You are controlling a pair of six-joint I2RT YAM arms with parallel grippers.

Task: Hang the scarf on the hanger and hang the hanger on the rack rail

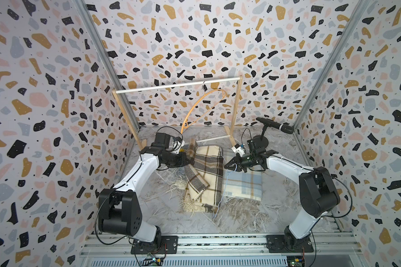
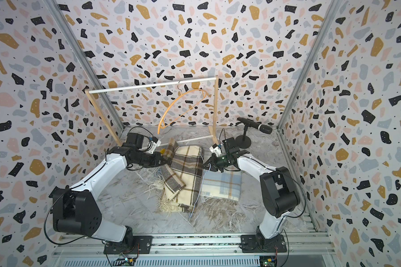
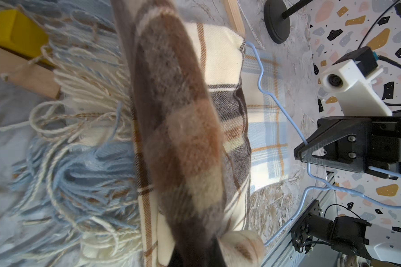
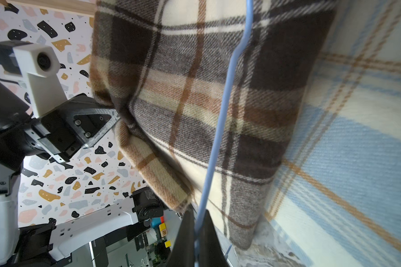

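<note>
In both top views a wooden rack [image 1: 176, 85] stands at the upper middle. Below it, in the middle of the frame, lies the brown plaid scarf [image 1: 206, 171], overlapping a blue plaid scarf [image 1: 243, 185] just to its right. The blue wire hanger [image 4: 218, 129] runs along the brown scarf's right edge. The left gripper [image 4: 116, 116] is pinched tight on a fold at that scarf's upper left. The right gripper [image 3: 299, 152] is clamped on the hanger wire, seemingly near its neck.

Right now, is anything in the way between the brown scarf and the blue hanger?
Nothing visible. The left claw grips the brown scarf, and the right claw holds the blue hanger right beside it.
</note>
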